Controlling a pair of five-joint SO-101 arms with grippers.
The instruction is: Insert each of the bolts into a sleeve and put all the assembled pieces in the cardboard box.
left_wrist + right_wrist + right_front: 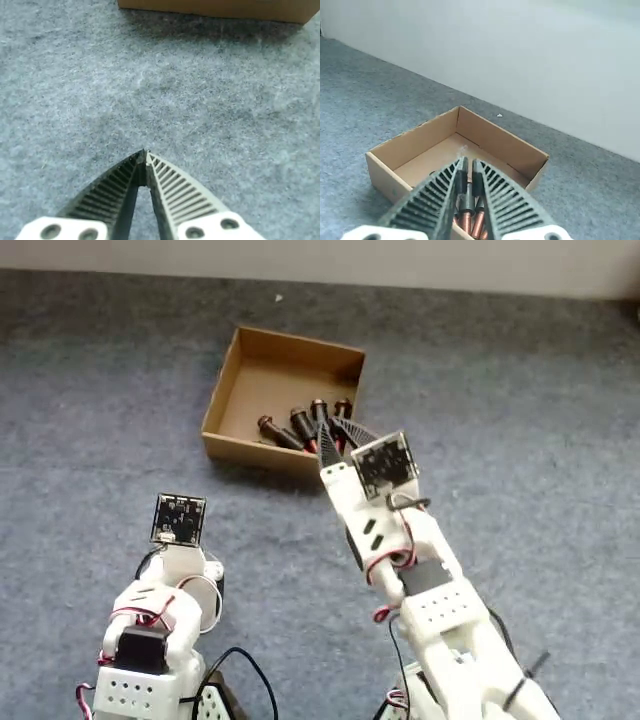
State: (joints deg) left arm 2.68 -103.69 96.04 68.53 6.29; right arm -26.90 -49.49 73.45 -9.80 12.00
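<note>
Cardboard box (496, 136) sits beneath right gripper (469, 161), fully closed and empty above the assembled pieces

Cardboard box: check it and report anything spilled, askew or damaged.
Nothing stands out. The cardboard box sits flat on the carpet with its walls intact. The assembled pieces lie together inside against its near wall, and none have spilled outside. The right gripper hangs over them.
</note>
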